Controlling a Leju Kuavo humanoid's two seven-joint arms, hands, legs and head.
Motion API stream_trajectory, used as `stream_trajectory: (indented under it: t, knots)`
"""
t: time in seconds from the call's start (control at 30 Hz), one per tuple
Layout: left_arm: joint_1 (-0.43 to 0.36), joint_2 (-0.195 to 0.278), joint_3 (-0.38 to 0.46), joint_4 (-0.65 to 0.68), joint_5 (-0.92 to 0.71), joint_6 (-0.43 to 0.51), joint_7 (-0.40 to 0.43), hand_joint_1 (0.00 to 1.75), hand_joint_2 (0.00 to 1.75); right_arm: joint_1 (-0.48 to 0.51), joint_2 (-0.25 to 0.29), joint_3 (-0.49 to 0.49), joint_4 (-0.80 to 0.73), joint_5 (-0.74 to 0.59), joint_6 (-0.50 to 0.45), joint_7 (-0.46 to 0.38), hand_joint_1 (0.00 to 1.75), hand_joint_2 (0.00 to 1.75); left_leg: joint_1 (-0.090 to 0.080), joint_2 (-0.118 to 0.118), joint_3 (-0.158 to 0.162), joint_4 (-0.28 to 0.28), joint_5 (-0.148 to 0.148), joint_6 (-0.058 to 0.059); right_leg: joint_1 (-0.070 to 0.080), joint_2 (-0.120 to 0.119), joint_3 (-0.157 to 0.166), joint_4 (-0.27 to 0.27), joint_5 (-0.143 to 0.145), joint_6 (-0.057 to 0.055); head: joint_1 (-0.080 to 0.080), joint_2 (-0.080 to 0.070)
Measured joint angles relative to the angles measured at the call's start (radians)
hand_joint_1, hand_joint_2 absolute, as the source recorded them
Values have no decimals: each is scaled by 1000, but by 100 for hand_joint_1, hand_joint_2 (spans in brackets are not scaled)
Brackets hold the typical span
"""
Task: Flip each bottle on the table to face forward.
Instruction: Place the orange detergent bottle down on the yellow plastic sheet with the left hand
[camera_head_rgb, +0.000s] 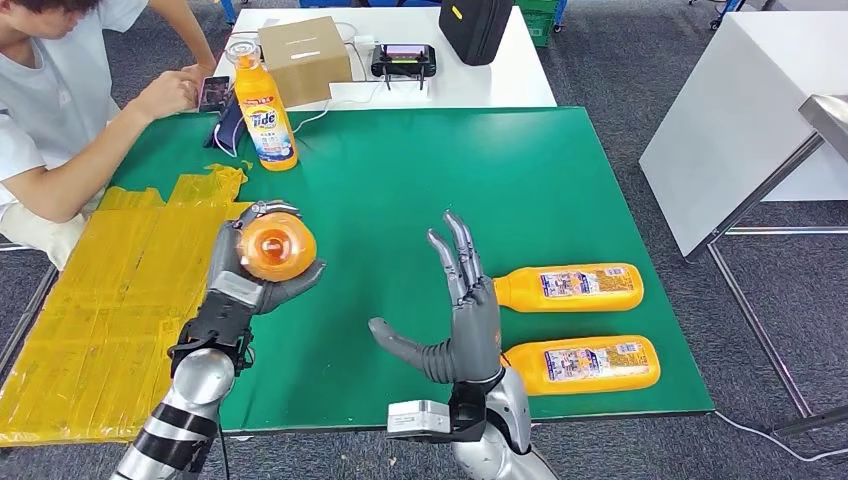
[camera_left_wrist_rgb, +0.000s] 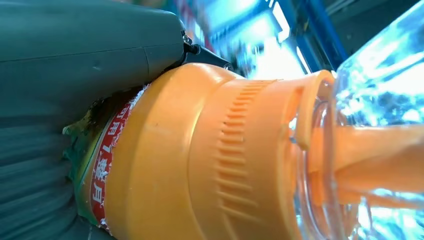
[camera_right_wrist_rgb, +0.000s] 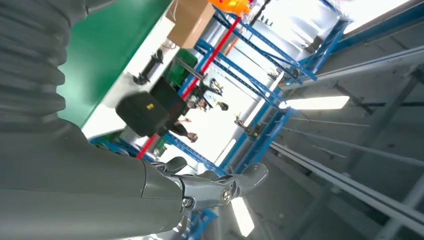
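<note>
My left hand (camera_head_rgb: 250, 285) grips an orange detergent bottle (camera_head_rgb: 276, 247) above the left part of the green table (camera_head_rgb: 400, 190), its cap turned toward me. Up close, the bottle (camera_left_wrist_rgb: 200, 160) shows its orange ribbed cap and clear cover beside my left hand (camera_left_wrist_rgb: 75, 75). My right hand (camera_head_rgb: 455, 310) is raised near the table's front middle, open, fingers spread upward, holding nothing; its thumb and fingers (camera_right_wrist_rgb: 210, 187) are apart. Two orange bottles lie on their sides at the right, one (camera_head_rgb: 570, 288) behind the other (camera_head_rgb: 585, 363). A further orange bottle (camera_head_rgb: 264, 115) stands upright at the far left.
A person (camera_head_rgb: 70, 110) sits at the far left holding a phone (camera_head_rgb: 214, 92). Yellow tape (camera_head_rgb: 110, 290) covers the table's left side. Behind is a white table with a cardboard box (camera_head_rgb: 303, 58), a controller (camera_head_rgb: 403, 60) and a black case (camera_head_rgb: 475, 28). A white table (camera_head_rgb: 740, 110) stands to the right.
</note>
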Motion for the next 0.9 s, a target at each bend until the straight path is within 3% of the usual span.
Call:
stream_trajectory:
  t: [0.17, 0.33, 0.43, 0.63, 0.9]
  knots:
    - [-38, 21, -7, 98, -277, 64, 91, 175, 175, 11, -32, -1, -80, -81, 96, 18, 0, 175, 0, 0, 0, 0, 0, 0, 0, 0, 0, 0, 0, 0, 0, 0]
    - [-108, 55, -41, 292, -797, 128, 299, 175, 175, 20, -68, -8, -160, -91, 184, 33, 0, 175, 0, 0, 0, 0, 0, 0, 0, 0, 0, 0, 0, 0, 0, 0]
    - [-176, 82, -60, 459, -995, 122, 401, 175, 175, 22, -84, -19, -189, -122, 231, 37, 0, 175, 0, 0, 0, 0, 1, -1, 0, 0, 0, 0, 0, 0, 0, 0]
    - [-279, 105, -68, 745, -1091, 106, 473, 175, 175, 23, -94, -43, -208, -182, 262, 23, 0, 175, 0, 1, 0, 0, 1, -1, 1, 0, 0, 1, 1, 0, 0, 0]
    - [-319, 109, -73, 862, -1096, 105, 478, 175, 175, 23, -96, -56, -213, -183, 263, 22, 0, 175, 0, 0, -1, 0, 1, -1, 0, 0, 0, 0, 0, 0, 0, 0]
